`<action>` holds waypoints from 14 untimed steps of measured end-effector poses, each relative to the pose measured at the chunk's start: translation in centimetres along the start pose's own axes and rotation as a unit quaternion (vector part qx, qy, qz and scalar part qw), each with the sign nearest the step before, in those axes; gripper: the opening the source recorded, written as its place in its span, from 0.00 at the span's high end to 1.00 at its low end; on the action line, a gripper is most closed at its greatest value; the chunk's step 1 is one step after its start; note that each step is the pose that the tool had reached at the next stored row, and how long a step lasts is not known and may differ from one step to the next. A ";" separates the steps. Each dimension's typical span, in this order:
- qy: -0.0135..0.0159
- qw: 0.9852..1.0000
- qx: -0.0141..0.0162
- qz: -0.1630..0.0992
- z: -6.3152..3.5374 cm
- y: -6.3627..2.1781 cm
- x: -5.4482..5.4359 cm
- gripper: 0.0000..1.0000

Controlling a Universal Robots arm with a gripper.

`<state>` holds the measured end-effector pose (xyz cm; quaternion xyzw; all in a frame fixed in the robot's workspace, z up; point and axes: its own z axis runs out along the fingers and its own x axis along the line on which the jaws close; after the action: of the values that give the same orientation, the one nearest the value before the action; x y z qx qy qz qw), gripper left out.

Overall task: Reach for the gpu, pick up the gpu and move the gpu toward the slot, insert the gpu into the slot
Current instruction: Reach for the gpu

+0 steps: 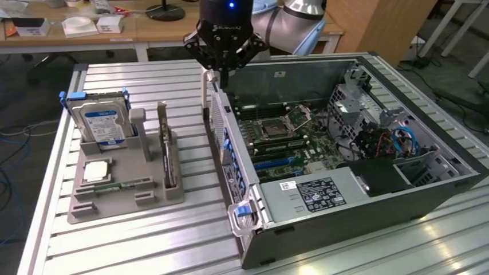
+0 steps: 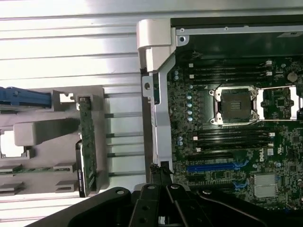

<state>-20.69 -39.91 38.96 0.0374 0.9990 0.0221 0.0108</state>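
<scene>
The tool [image 1: 217, 79] hangs pinched shut, empty, over the case's [image 1: 344, 223] side wall; the gpu [image 1: 164, 146] stands on edge in a grey holder [image 1: 122, 209] beside the case, presumably upright for gripping; the slot [image 1: 273, 162] inside the case lies bare.

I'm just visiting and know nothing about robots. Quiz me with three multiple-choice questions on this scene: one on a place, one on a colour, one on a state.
1. Where is the graphics card?
A. Standing on edge in the grey holder
B. Plugged into the motherboard
C. Lying flat on the floor

2. What colour is the label on the hard drive?
A. Red
B. Blue
C. Yellow

3. How is the gripper?
A. Spread wide
B. Clamped on the card
C. Shut, empty

Answers: 1 A, it stands upright in the holder beside the computer case; 2 B, the label is blue; 3 C, it is closed and holds nothing.
</scene>
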 end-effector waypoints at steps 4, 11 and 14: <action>0.001 1.000 0.000 0.000 0.04 -0.06 0.8 0.90; 0.001 1.000 0.000 0.000 0.06 -0.26 3.3 0.90; 0.001 1.000 0.000 0.000 0.07 -0.33 4.2 0.90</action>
<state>-24.94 -39.92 38.79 0.0374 0.9990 0.0220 0.0097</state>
